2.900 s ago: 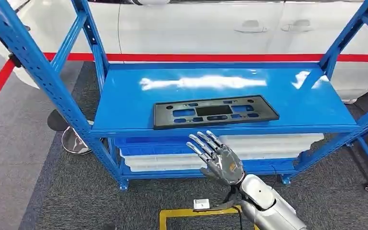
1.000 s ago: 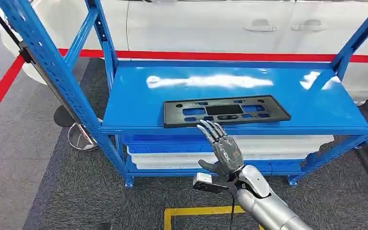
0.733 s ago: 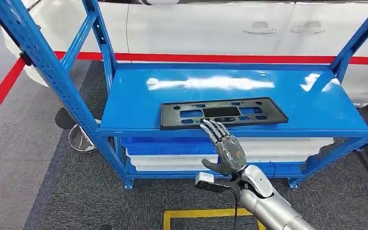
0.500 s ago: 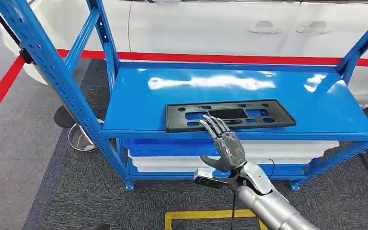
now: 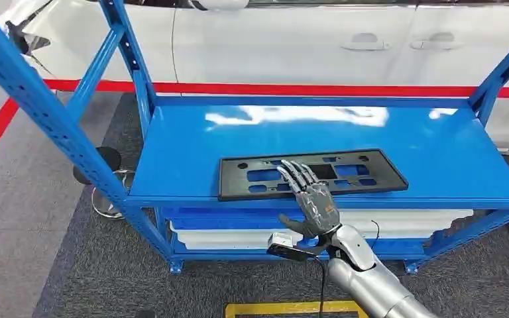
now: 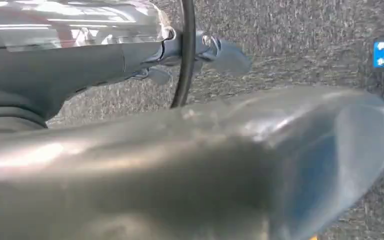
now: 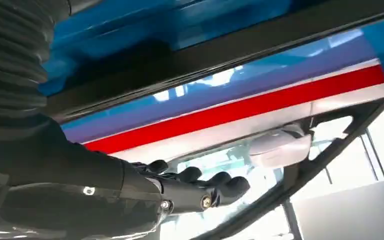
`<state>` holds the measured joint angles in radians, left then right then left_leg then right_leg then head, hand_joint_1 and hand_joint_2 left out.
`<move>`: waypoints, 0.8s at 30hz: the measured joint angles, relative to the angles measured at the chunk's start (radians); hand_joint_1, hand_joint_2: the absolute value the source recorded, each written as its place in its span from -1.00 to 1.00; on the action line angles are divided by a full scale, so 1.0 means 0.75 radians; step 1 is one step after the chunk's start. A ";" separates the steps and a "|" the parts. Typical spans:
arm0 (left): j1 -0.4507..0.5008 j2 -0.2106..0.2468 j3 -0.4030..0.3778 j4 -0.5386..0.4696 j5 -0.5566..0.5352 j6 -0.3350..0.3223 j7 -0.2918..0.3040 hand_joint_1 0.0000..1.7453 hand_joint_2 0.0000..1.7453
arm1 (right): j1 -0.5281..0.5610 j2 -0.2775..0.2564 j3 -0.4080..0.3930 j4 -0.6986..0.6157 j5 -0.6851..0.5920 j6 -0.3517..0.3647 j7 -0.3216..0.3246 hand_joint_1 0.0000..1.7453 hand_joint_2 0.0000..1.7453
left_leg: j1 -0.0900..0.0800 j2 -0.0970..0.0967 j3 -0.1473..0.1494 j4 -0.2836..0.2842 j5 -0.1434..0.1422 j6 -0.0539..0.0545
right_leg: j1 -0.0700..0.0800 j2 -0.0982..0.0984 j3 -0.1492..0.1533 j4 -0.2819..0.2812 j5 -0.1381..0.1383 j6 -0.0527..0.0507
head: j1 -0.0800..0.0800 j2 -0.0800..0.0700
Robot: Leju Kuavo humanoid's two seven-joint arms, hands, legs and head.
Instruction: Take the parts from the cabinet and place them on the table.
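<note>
Now you are seeing right hand [image 5: 315,199] spread, empty | hovering over part [image 5: 311,173] near edge | part lying crosswise.

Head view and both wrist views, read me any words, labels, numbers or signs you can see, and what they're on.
No readable text in any view.
Black plastic panel on the blue shelf: no print visible.
Back of the right hand: a small orange mark, too small to read.
White car behind: no lettering visible.
</note>
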<state>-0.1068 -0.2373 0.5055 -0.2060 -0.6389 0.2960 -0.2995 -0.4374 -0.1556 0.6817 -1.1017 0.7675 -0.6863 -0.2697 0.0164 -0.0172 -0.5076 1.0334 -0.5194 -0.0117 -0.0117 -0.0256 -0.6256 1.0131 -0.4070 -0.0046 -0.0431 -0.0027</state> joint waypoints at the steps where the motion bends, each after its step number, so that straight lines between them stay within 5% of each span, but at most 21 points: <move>1: -0.002 0.001 0.000 0.000 -0.001 0.001 0.000 -1.00 -1.00 | -0.001 0.000 -0.001 0.000 0.002 0.001 0.000 -1.00 1.00 | 0.003 0.001 -0.004 0.035 -0.013 -0.001 | 0.001 -0.005 0.016 -0.012 -0.002 -0.004 | 0.001 0.000; 4: -0.007 0.001 0.000 0.000 -0.006 0.002 0.003 -1.00 -1.00 | -0.007 -0.017 -0.002 0.004 0.012 -0.001 0.014 -1.00 1.00 | 0.000 0.003 -0.168 0.304 -0.139 0.003 | 0.014 -0.009 0.028 -0.014 -0.018 -0.030 | 0.000 0.000; 6: 0.001 0.001 0.000 0.000 -0.013 0.002 0.007 -1.00 -1.00 | -0.007 -0.018 -0.002 0.010 0.036 -0.003 0.031 -1.00 1.00 | -0.004 0.003 -0.246 0.393 -0.155 0.001 | 0.025 -0.007 0.034 -0.012 -0.026 -0.040 | 0.000 0.000; 7: 0.003 0.001 0.000 0.000 -0.016 0.003 0.009 -1.00 -1.00 | -0.007 -0.018 -0.005 0.013 0.056 -0.004 0.040 -1.00 1.00 | -0.006 0.003 -0.245 0.353 -0.115 0.006 | 0.030 -0.003 0.040 -0.010 -0.032 -0.040 | 0.000 0.000; 10: 0.000 0.003 -0.002 0.000 -0.031 0.003 0.015 -1.00 -1.00 | -0.029 -0.018 -0.033 0.027 0.106 -0.005 0.070 -1.00 1.00 | -0.020 -0.005 -0.143 0.049 0.104 0.033 | 0.034 0.003 0.057 0.000 -0.049 -0.037 | 0.000 0.000; 12: -0.005 0.005 -0.003 0.000 -0.038 0.004 0.020 -1.00 -1.00 | -0.057 -0.018 -0.045 0.045 0.138 -0.008 0.086 -1.00 1.00 | -0.024 -0.007 -0.150 0.020 0.058 0.044 | 0.037 0.010 0.047 0.013 -0.053 -0.025 | 0.000 0.000; 13: -0.005 0.005 -0.006 0.000 -0.044 0.005 0.022 -1.00 -1.00 | -0.065 -0.017 -0.058 0.055 0.162 -0.009 0.097 -1.00 1.00 | -0.026 -0.007 -0.146 0.016 0.102 0.050 | 0.035 0.011 0.045 0.014 -0.058 -0.017 | 0.000 0.000; 16: -0.004 -0.002 -0.009 0.000 -0.055 0.005 0.024 -1.00 -1.00 | -0.083 -0.014 -0.094 0.080 0.219 -0.012 0.110 -1.00 1.00 | -0.008 -0.001 -0.128 -0.008 0.124 0.069 | 0.038 0.015 0.049 0.017 -0.069 0.001 | 0.001 0.000; 18: -0.016 -0.002 -0.012 0.000 -0.061 0.002 0.024 -1.00 -1.00 | -0.103 -0.007 -0.122 0.103 0.266 -0.013 0.128 -1.00 1.00 | -0.004 -0.005 -0.129 -0.012 0.129 0.076 | 0.021 0.019 -0.010 0.150 -0.152 0.023 | 0.001 0.000; 20: -0.016 -0.004 -0.014 0.000 -0.073 -0.003 0.027 -1.00 -1.00 | -0.106 0.006 -0.158 0.123 0.354 -0.013 0.166 -1.00 1.00 | -0.002 -0.004 -0.129 -0.012 0.127 0.075 | -0.003 0.019 -0.119 0.372 -0.236 0.042 | 0.001 0.000; 22: -0.013 -0.004 -0.015 0.000 -0.079 -0.004 0.030 -1.00 -1.00 | -0.106 0.015 -0.189 0.140 0.399 -0.013 0.179 -1.00 1.00 | 0.002 -0.006 -0.127 -0.011 0.124 0.070 | -0.020 0.018 -0.147 0.402 -0.206 0.057 | 0.001 0.000; 24: -0.016 -0.005 -0.015 0.000 -0.083 -0.006 0.030 -1.00 -1.00 | -0.112 0.020 -0.222 0.155 0.432 -0.013 0.184 -1.00 1.00 | 0.009 -0.008 -0.119 -0.011 0.118 0.061 | -0.031 0.016 -0.064 0.219 -0.087 0.065 | 0.000 0.000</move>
<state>-0.1186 -0.2411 0.4940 -0.2060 -0.7012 0.2914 -0.2770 -0.5217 -0.1404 0.5149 -0.9853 1.0915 -0.6962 -0.1316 0.0232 -0.0235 -0.5966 1.0251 -0.4309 0.0339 -0.0353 -0.0137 -0.6736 1.1770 -0.4719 0.0442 -0.0427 -0.0027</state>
